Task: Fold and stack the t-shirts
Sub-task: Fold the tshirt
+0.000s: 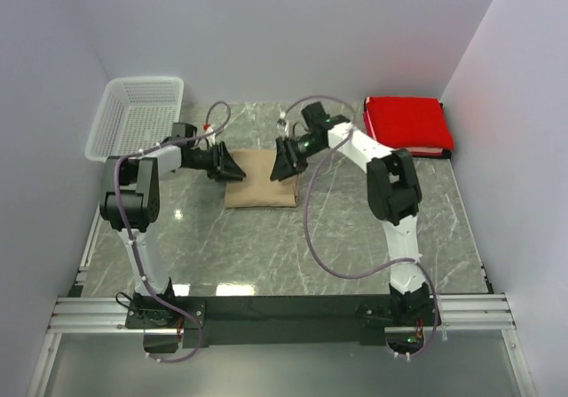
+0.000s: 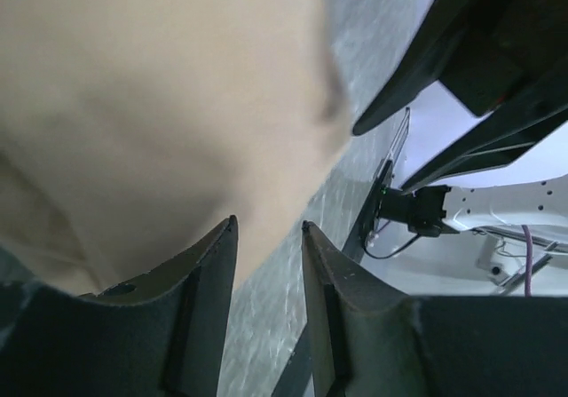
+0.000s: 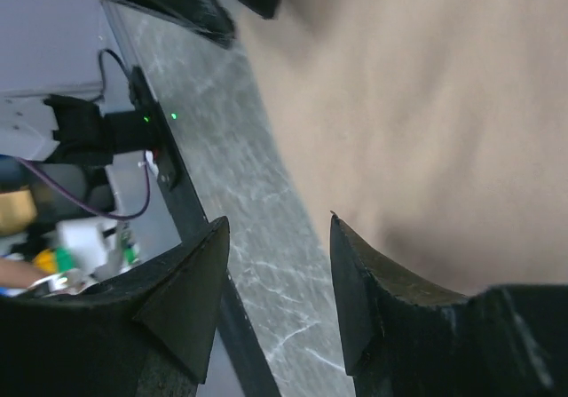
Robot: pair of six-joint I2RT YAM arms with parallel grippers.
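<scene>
- Tan shirt (image 1: 259,189) lies folded mid-counter (image 1: 266,246); red shirt (image 1: 408,123) sits folded in the far right corner.
- Left tool (image 2: 269,224) and right tool (image 3: 279,219) are both spread, empty, above the tan shirt's left and right sides.
- Folding looks done; stacking next, needing a firm pinch.

Bright, even light; tan t-shirt (image 2: 142,95) blurred close-up, perhaps unfocused.

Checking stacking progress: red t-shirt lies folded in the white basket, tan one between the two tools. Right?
No: the top external view shows the red t-shirt folded at the table's far right corner, not in the white basket. The rest holds.
</scene>
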